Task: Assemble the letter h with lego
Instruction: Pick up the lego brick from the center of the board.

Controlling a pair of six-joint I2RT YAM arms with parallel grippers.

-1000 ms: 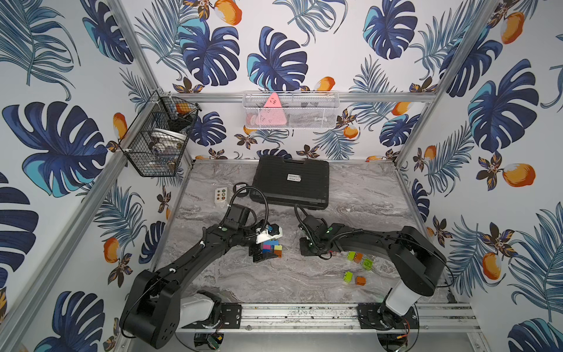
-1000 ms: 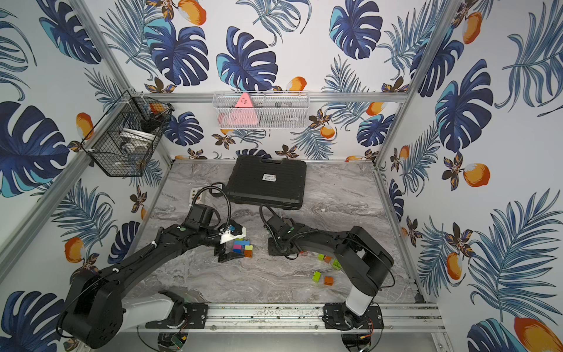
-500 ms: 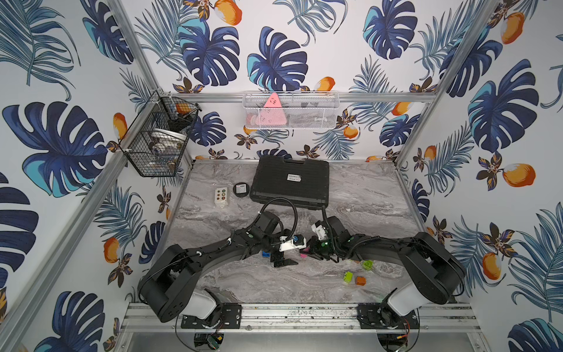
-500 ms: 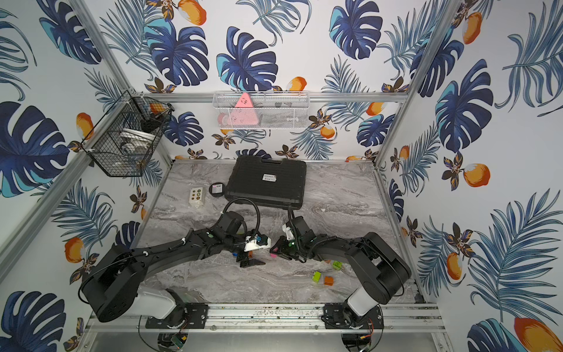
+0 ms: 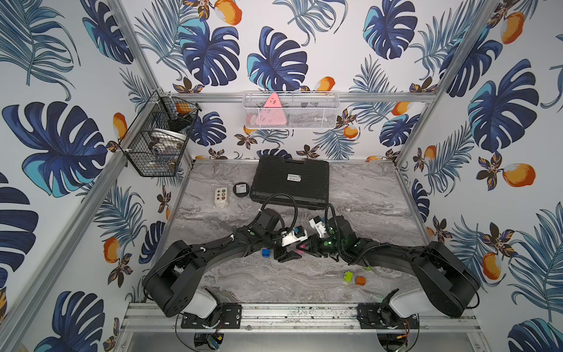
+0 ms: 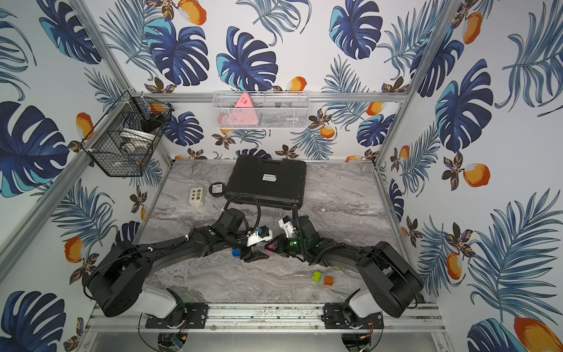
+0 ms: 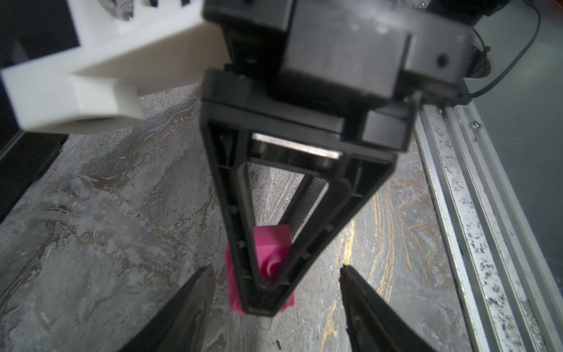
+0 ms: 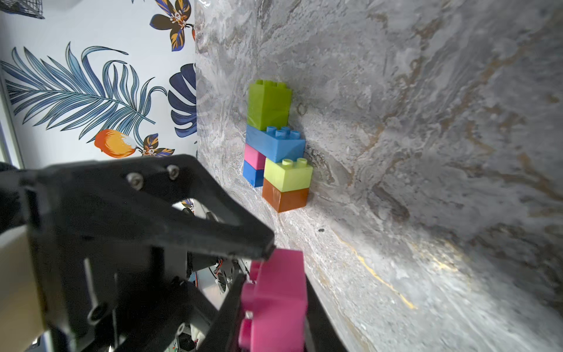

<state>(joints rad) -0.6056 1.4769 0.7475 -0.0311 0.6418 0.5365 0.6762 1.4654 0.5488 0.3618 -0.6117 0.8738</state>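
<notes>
The right jaws pinch the pink brick (image 7: 269,240); the left jaws stand spread around it. If they close off-centre, they could clamp the right fingers (image 7: 231,219) and knock the brick loose.

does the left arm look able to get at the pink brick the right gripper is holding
Likely yes: the left gripper is open just short of the pink brick, nothing between them, though the right gripper clamps two of its sides.

No lettering reads clearly: the white label (image 5: 293,177) on the black case (image 5: 274,189), at 12 o'clock on the table (image 5: 365,198), and another on the disc (image 5: 241,189), at 11 o'clock, are too small.
</notes>
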